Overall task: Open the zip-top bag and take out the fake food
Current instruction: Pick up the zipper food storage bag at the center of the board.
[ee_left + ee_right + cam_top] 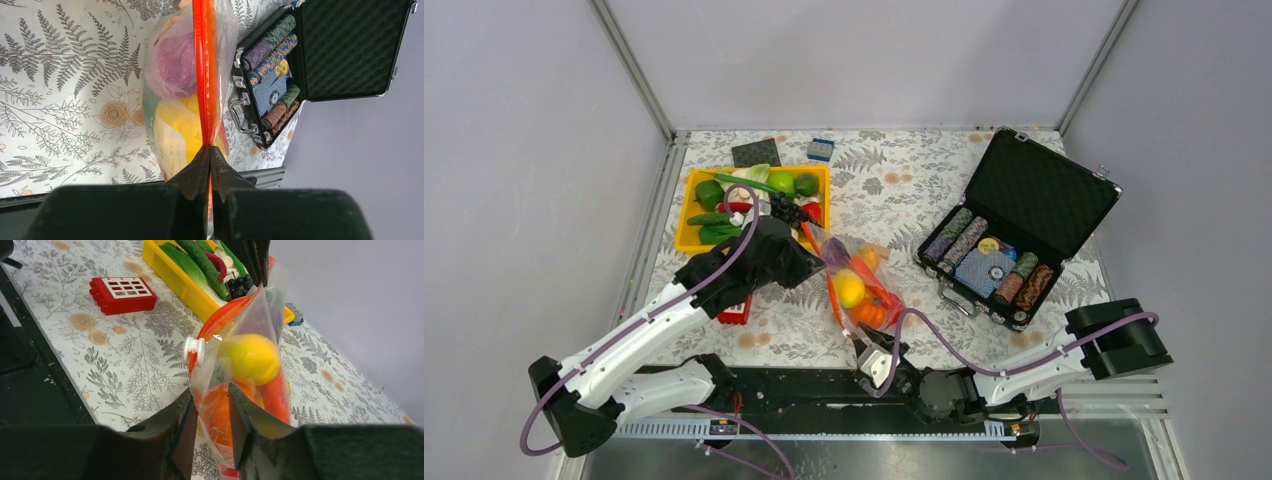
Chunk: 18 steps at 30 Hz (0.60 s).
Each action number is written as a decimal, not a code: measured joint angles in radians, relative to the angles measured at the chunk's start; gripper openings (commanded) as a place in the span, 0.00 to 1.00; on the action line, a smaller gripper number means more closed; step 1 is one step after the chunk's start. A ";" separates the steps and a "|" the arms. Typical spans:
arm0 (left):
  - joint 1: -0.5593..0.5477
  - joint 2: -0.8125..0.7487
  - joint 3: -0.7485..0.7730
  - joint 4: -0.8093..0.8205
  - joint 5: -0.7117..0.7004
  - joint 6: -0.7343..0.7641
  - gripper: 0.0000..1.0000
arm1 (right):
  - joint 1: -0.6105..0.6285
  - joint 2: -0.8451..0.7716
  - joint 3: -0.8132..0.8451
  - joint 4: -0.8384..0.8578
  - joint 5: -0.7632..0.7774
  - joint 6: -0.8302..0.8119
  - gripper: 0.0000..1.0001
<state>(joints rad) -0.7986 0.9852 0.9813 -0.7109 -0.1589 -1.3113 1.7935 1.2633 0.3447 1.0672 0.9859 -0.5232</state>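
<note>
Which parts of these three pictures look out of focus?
Left wrist view: the left tool and the zip-top bag are soft, the poker chip case is sharper. Right wrist view: the right tool is blurred. Top view: even light, sharp.

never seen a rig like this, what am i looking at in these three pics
Two robot arms are bolted to a table. One picture looks down from above; the other two come from cameras on each wrist. On the table lie a yellow tray of toy vegetables, an open black case of poker chips, a red block and a zip-top bag of fake food. The left claw is shut on the bag's red-orange zip strip. The right claw straddles the bag's other end; a firm grip isn't clear.
</note>
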 measured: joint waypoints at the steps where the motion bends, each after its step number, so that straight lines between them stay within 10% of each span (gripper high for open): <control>1: 0.000 0.000 0.000 0.001 0.002 0.000 0.00 | 0.000 0.000 0.000 0.005 0.003 -0.001 0.24; 5: 0.000 0.000 0.000 0.003 0.006 0.000 0.00 | 0.000 -0.013 0.000 0.004 0.021 0.008 0.03; 14: 0.000 -0.007 0.000 0.023 0.022 0.012 0.79 | 0.000 -0.202 0.003 -0.227 0.058 0.128 0.00; 18: 0.000 -0.050 -0.001 0.025 0.010 0.040 0.90 | -0.023 -0.399 0.041 -0.494 0.039 0.291 0.00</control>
<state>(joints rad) -0.7986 0.9356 0.9802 -0.6857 -0.1486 -1.2716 1.7710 0.8646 0.3855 0.5732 1.0245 -0.2317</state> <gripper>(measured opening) 0.837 0.020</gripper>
